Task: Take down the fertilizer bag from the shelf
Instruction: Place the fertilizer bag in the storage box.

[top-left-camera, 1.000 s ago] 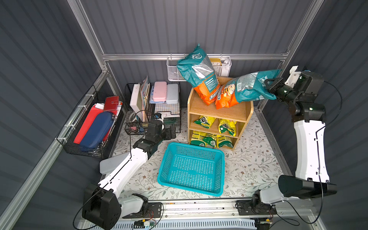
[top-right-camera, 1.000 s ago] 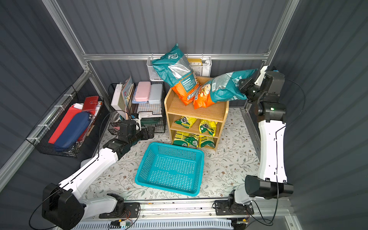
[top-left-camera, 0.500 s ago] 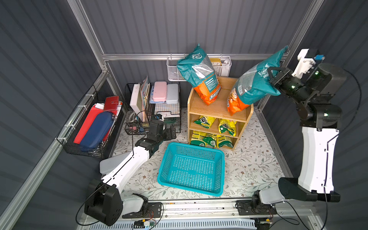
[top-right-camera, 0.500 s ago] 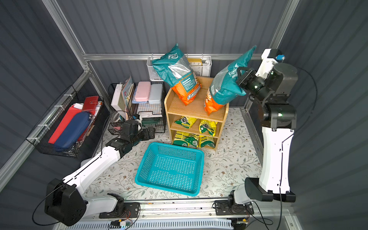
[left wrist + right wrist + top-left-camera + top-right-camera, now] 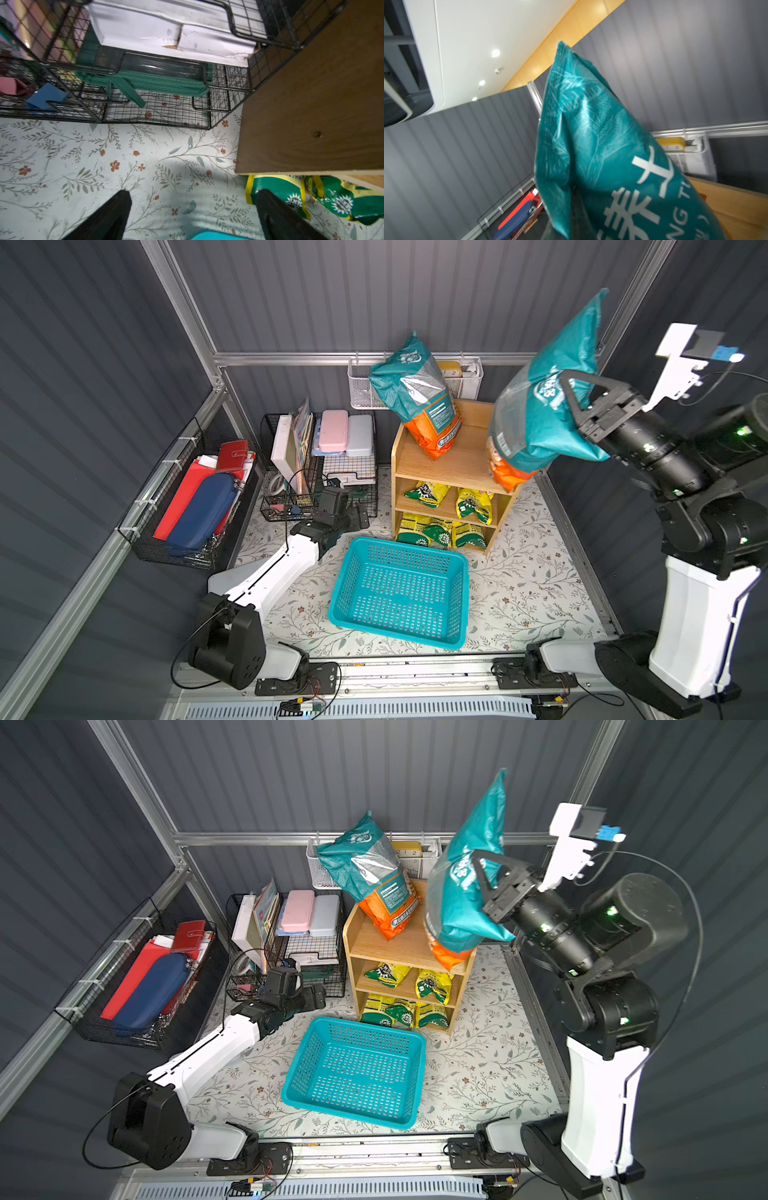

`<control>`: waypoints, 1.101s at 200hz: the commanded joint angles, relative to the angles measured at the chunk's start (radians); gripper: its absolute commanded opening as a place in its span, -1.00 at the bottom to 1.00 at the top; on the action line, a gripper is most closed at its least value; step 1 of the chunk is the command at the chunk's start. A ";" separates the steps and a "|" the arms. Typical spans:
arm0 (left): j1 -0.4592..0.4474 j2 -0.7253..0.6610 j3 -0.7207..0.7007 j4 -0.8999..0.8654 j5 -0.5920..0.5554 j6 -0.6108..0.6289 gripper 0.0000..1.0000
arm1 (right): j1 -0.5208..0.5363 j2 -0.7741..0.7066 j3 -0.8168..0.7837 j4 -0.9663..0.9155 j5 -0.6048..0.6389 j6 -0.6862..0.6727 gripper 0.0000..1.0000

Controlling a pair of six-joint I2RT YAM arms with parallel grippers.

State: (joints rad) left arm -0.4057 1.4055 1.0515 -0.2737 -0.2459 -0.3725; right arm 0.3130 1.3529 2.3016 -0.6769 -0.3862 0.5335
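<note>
right gripper (image 5: 567, 383): clamped tight on the teal upper part of the fertilizer bag (image 5: 536, 418).
fertilizer bag: hangs beneath those jaws, orange base by the top of the shelf (image 5: 453, 466); contact unclear.
left gripper (image 5: 191, 195): jaws wide apart, empty.

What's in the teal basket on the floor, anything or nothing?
Empty: in both top views the basket shows only its bare perforated floor, nothing inside.
</note>
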 commanded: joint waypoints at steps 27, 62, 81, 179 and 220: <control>0.002 -0.049 0.006 -0.056 -0.205 0.048 0.99 | 0.323 0.033 -0.096 0.101 0.184 -0.221 -1.00; 0.004 -0.091 -0.030 -0.055 -0.363 0.069 0.99 | 0.471 0.013 -0.290 0.179 0.344 -0.244 -1.00; 0.004 -0.117 -0.058 -0.055 -0.415 0.058 0.99 | 0.494 -0.003 -0.468 0.276 0.399 -0.184 -1.00; 0.003 -0.105 -0.096 -0.064 -0.344 -0.014 0.99 | 0.616 -0.211 -0.905 0.347 0.734 0.012 -1.00; 0.003 -0.088 -0.084 -0.080 -0.314 -0.039 0.99 | 0.670 -0.197 -0.878 0.317 0.729 0.042 -1.00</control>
State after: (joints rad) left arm -0.4053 1.3056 0.9508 -0.3237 -0.5842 -0.3775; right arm 0.9451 1.1698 1.3590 -0.5598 0.2924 0.5339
